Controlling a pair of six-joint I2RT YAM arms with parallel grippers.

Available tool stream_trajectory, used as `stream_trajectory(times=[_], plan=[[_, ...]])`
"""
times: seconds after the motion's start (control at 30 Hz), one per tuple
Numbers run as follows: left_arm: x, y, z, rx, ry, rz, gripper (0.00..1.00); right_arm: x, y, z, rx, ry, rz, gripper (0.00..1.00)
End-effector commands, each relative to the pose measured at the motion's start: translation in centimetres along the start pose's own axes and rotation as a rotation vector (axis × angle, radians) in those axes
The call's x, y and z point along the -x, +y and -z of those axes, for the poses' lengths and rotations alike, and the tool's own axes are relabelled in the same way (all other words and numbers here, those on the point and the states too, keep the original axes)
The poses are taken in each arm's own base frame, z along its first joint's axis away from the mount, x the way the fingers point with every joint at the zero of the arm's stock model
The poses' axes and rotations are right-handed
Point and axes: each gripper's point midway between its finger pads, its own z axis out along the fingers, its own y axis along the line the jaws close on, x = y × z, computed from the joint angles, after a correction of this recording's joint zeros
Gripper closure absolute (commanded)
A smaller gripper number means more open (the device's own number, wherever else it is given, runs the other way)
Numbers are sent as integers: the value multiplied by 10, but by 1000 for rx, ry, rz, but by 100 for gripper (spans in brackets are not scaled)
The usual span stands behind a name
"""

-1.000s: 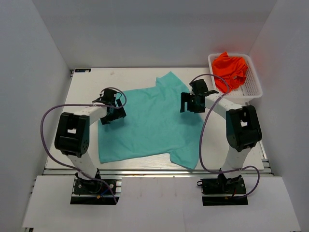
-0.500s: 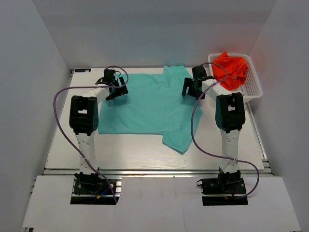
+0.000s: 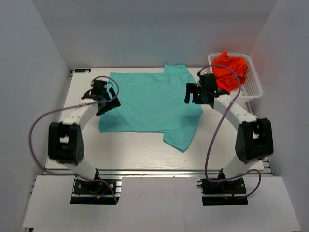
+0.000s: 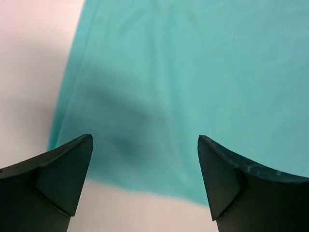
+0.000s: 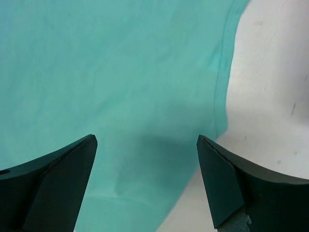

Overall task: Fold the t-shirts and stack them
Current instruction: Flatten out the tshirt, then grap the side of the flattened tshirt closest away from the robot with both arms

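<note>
The teal t-shirt (image 3: 150, 104) lies spread flat on the white table, one sleeve at the far edge and one hanging toward the near right. The orange-red t-shirt (image 3: 231, 69) is crumpled in the white basket (image 3: 254, 86) at the far right. My left gripper (image 3: 107, 103) is open and empty above the shirt's left edge; the left wrist view shows teal fabric (image 4: 193, 87) between the spread fingers. My right gripper (image 3: 194, 95) is open and empty above the shirt's right edge; the right wrist view shows the shirt's hem (image 5: 219, 82) and bare table.
White walls enclose the table (image 3: 135, 150) on three sides. Purple cables loop from both arms. A metal rail runs along the table's near edge (image 3: 154, 170).
Both grippers pulled the teal shirt toward the far edge and spread it flat, then let go. Both arms have now drawn back toward the near side, above the shirt's side edges.
</note>
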Motion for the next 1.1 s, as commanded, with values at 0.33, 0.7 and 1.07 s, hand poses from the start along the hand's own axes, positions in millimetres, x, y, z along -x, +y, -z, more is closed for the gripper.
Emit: stream_trajectory(times=[0.33,0.7,1.07], plan=[[-85,100,39,305,-13,228,9,-142,28,62,242,219,24,10],[-104,109,1,303,46,227,41,-180,50,92,333,353,68,10],[-106,101,-4,258,80,198,100,-223,55,104,229,502,96,10]])
